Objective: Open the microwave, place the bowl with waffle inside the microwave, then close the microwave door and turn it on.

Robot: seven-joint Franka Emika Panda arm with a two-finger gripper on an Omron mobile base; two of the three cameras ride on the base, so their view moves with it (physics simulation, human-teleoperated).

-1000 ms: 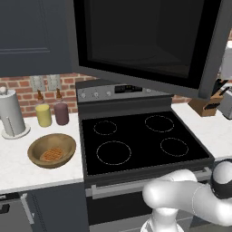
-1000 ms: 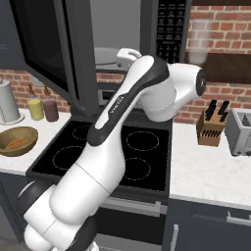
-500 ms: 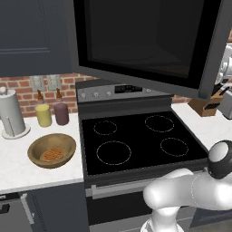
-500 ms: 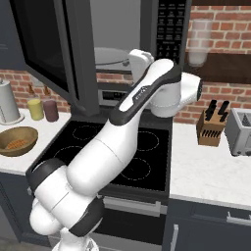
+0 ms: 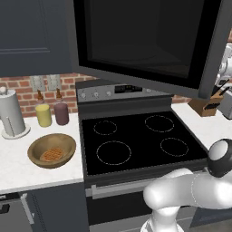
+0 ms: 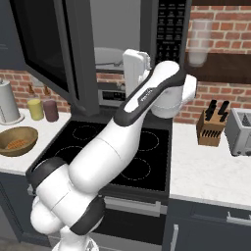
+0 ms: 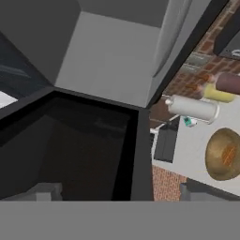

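Your claw is spread wide and empty beside the swung-open dark grey glass-windowed microwave door, with the brown wooden bowl holding the golden waffle on the left desk.

Bowl matt brown wood; microwave door glossy black glass; stove top smooth black.

microwave door swung wide, cavity unobstructed

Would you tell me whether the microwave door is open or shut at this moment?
Open. The microwave door stands swung out to the left over the stove, and the light grey cavity of the microwave is exposed behind it.
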